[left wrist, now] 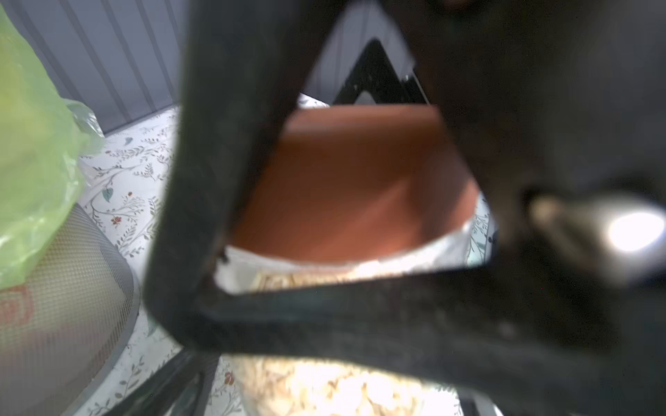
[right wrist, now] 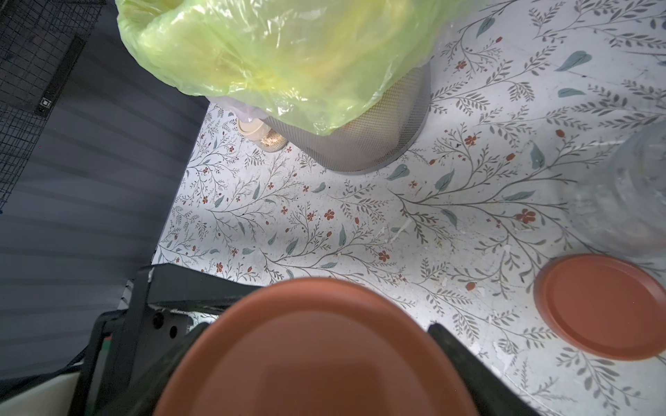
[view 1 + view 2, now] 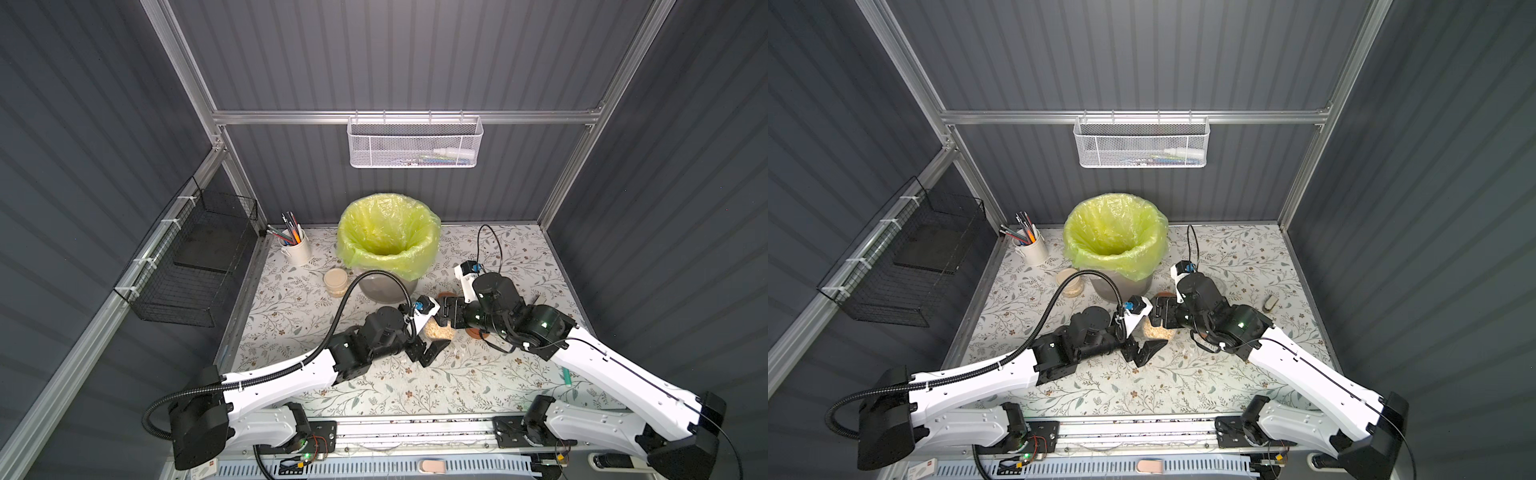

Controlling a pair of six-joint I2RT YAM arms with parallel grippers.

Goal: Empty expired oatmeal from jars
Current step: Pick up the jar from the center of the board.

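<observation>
The right hand point(image 2: 310, 360) is clamping the terracotta lid point(image 2: 324, 317) of an oatmeal jar point(image 3: 1156, 331) between the open jaws of the left hand point(image 3: 434, 334). Beside them an emptied jar point(image 2: 634, 187) is standing; a cream-lidded jar point(image 3: 336, 281) is waiting.

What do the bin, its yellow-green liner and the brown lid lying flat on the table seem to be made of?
Bin: probably metal mesh, matte grey; fine holes cover its wall.
Liner: thin plastic film, glossy, crinkled, translucent.
Brown lid: likely moulded plastic, matte terracotta, smooth with a raised rim.
</observation>
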